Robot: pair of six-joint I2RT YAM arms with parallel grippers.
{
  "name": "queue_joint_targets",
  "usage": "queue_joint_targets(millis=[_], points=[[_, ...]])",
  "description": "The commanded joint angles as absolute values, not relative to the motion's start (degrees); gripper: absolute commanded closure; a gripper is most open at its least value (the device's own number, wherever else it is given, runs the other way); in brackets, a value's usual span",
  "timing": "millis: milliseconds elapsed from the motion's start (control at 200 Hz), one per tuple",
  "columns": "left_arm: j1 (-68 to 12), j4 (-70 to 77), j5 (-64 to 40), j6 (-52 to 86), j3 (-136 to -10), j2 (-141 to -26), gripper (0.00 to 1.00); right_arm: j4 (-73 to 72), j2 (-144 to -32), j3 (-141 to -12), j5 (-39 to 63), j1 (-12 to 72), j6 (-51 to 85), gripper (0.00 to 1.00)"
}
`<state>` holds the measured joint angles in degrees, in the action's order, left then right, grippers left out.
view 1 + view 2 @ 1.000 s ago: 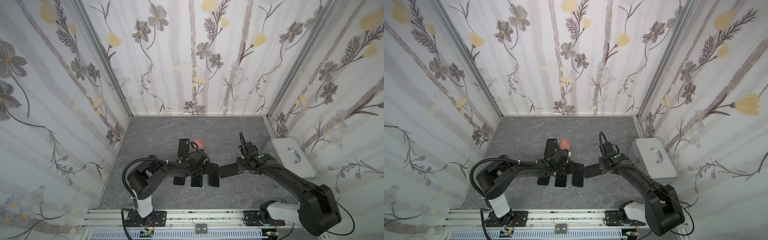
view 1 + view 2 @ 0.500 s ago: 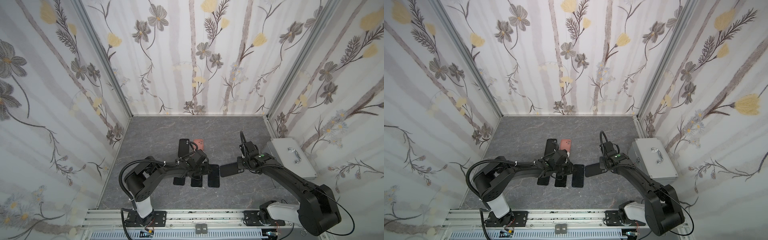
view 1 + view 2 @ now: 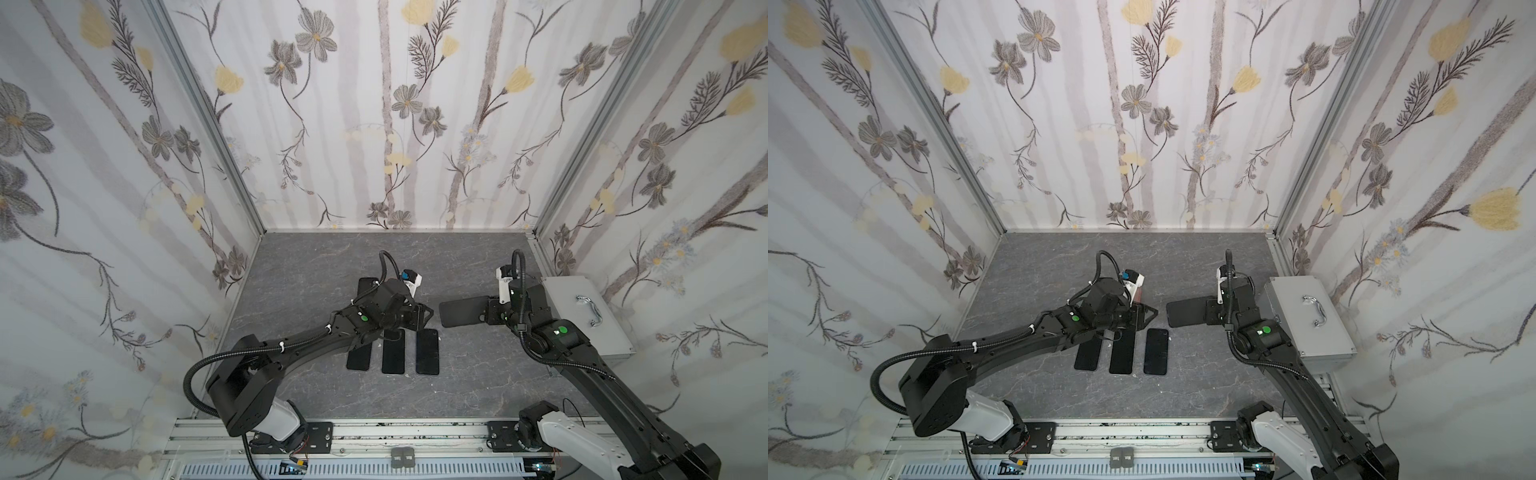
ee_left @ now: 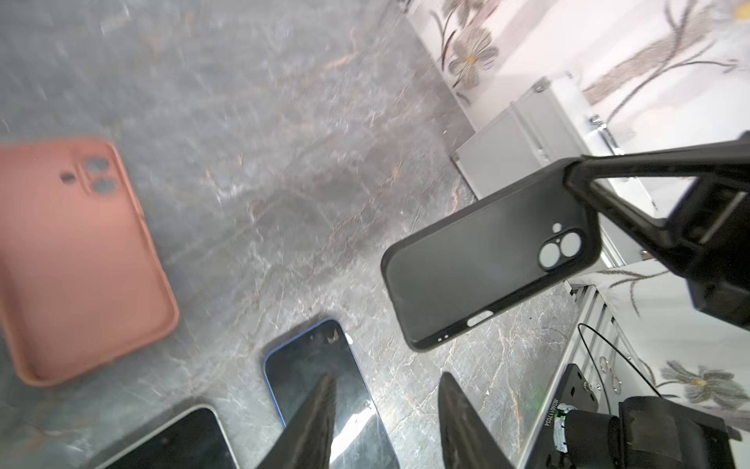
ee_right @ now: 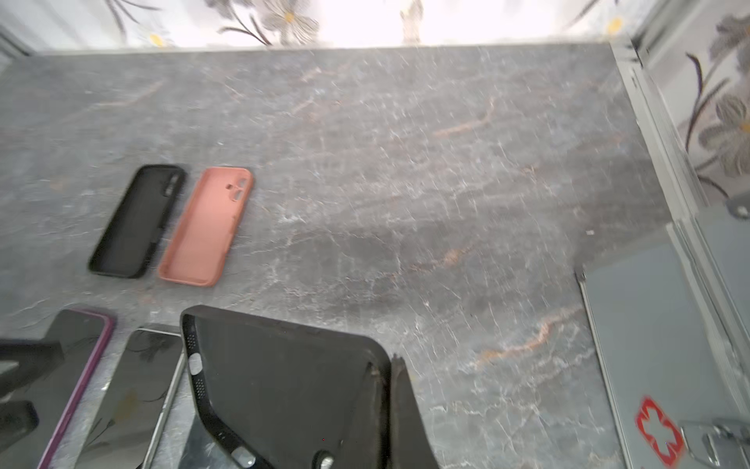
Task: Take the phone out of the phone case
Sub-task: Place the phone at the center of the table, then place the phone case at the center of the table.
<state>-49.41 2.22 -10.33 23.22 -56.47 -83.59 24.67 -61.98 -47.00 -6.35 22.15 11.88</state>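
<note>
In both top views we see three phones in a row at the 6 o'clock part of the table (image 3: pixel 316 266), screens up, apparently set out in order once freed; the rightmost phone (image 3: pixel 427 351) lies just below the left gripper (image 3: pixel 426 318), whose jaws stand parted and empty above the row; at 3 o'clock the right gripper (image 3: pixel 486 312) holds a black case (image 3: pixel 459 313) clear of the table.

In the left wrist view we see that case (image 4: pixel 483 268) hollow, no phone in it, so we judge extraction complete; a pink case (image 4: pixel 77 260) lies empty at 9 o'clock.

In the right wrist view the right gripper is clamped on the case rim (image 5: pixel 377 369); an empty dark case (image 5: pixel 136 221) lies beside the pink one; a grey box (image 5: pixel 657 345) sits at 3 o'clock.
</note>
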Motion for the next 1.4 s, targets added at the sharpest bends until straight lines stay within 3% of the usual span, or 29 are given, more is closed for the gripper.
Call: queue_joint_targets(millis=[0,290,739,884,1194,1294,1339,1394], points=[[-49.40,1.08,-6.31,11.03,-57.47,-80.25,0.55,19.03,-61.29,-48.81,2.45,22.81,5.21,1.00],[-51.56,-2.07,-4.25,-1.01,-59.32,-76.91,0.52,24.43,-67.52,-54.18,9.23,28.18,-0.07,1.00],[-52.21,-5.23,-10.46,-3.77,-59.63,-79.62,0.55,24.35,-69.17,-55.28,9.81,32.49,-0.70,1.00],[-52.45,-5.62,-9.93,-3.71,-59.94,-80.33,0.66,24.43,-69.35,-55.28,9.81,33.04,-0.44,1.00],[-52.90,-5.58,-9.68,-3.60,-60.03,-81.08,1.00,24.23,-69.88,-54.78,9.04,33.52,0.15,1.00],[-52.91,-5.53,-8.55,-2.10,-60.03,-81.21,1.00,23.76,-69.46,-54.84,6.72,33.53,2.23,1.00],[-52.79,-5.39,-7.12,-0.78,-60.25,-81.65,1.00,23.11,-69.05,-54.56,5.31,33.49,3.40,0.89],[-52.86,-5.07,-5.10,1.52,-60.58,-82.65,1.00,21.39,-68.31,-53.62,2.25,33.53,5.74,0.63]])
